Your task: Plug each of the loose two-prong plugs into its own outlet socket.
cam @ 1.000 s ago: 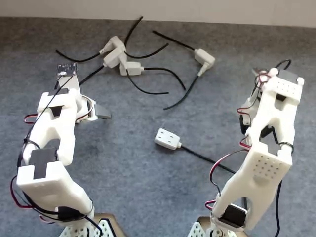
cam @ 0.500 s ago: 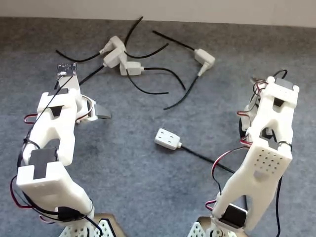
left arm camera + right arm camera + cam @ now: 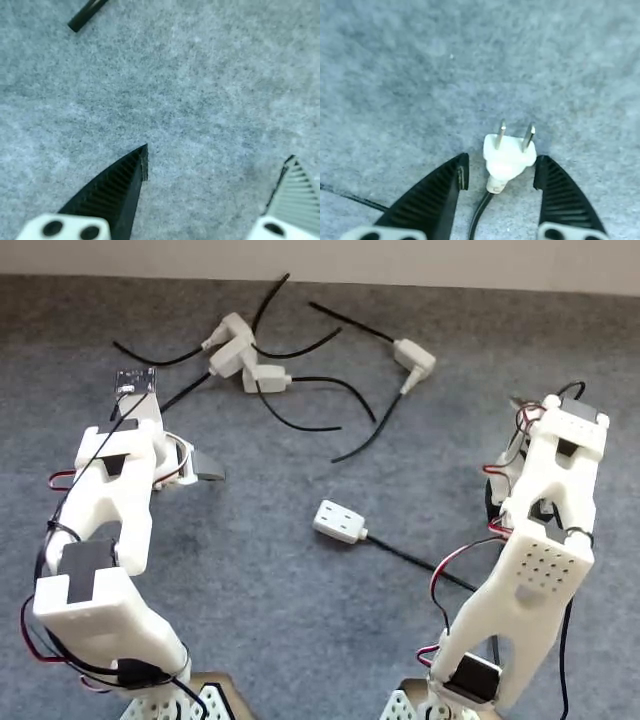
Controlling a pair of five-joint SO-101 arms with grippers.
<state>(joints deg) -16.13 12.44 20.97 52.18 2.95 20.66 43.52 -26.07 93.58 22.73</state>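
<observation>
Grey carpet point(image 3: 250, 570) covers the table, seen from the high view.

- White outlet strip point(image 3: 338, 521) lies flat near the middle, between the two arms. Its strip cord point(image 3: 410, 555), black, runs off toward the right arm's base.
- Clustered plugs point(image 3: 240, 358): three white bodies, touching or nearly so, on the far side of the carpet, just left of centre, with black leads curling out from them.
- Lone plug point(image 3: 413, 358): white, far side to the right of centre, well apart from the cluster. Its lead trails down toward the middle.
- None of these plugs touches the strip.

Left arm point(image 3: 110, 490) stands on the left side, well apart from the strip.
- Left wrist view: left gripper point(image 3: 217, 155) has its fingers spread wide over bare carpet, nothing between them.
- A black cord end point(image 3: 87, 12) lies farther out on the carpet.

Right arm point(image 3: 545, 540) stands on the right side, bent over the carpet to the right of the strip.
- Right wrist view: right gripper point(image 3: 502, 161) has its fingers parted, not clamped.
- A white two-prong plug point(image 3: 509, 157) lies on the carpet between them, prongs pointing away from the gripper and black lead running back under it.
- Gap visible between the plug and one finger; the plug sits close to the other, and I cannot tell whether they touch.
</observation>
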